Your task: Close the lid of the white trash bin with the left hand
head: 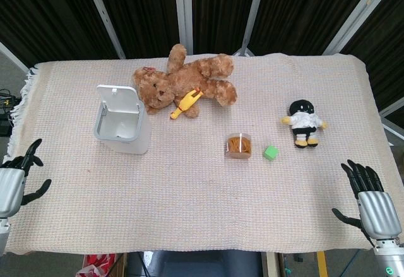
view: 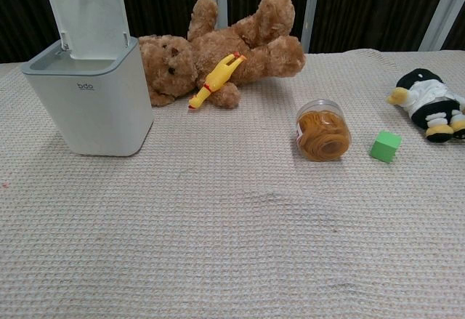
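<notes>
The white trash bin [head: 123, 125] [view: 91, 101] stands on the left part of the table with its lid [view: 87, 15] [head: 118, 97] raised upright at the back. My left hand [head: 14, 185] is at the table's left edge, well in front and left of the bin, fingers apart and holding nothing. At the front right corner my right hand [head: 369, 201] lies with fingers spread and nothing in it. Neither hand shows in the chest view.
A brown teddy bear [head: 186, 81] [view: 225, 46] lies behind and right of the bin with a yellow rubber chicken [head: 185, 104] [view: 216, 78] on it. A jar of rubber bands [head: 239, 146] [view: 322, 130], a green cube [head: 270, 153] [view: 385, 146] and a small black-and-white doll [head: 304, 122] [view: 430, 103] sit to the right.
</notes>
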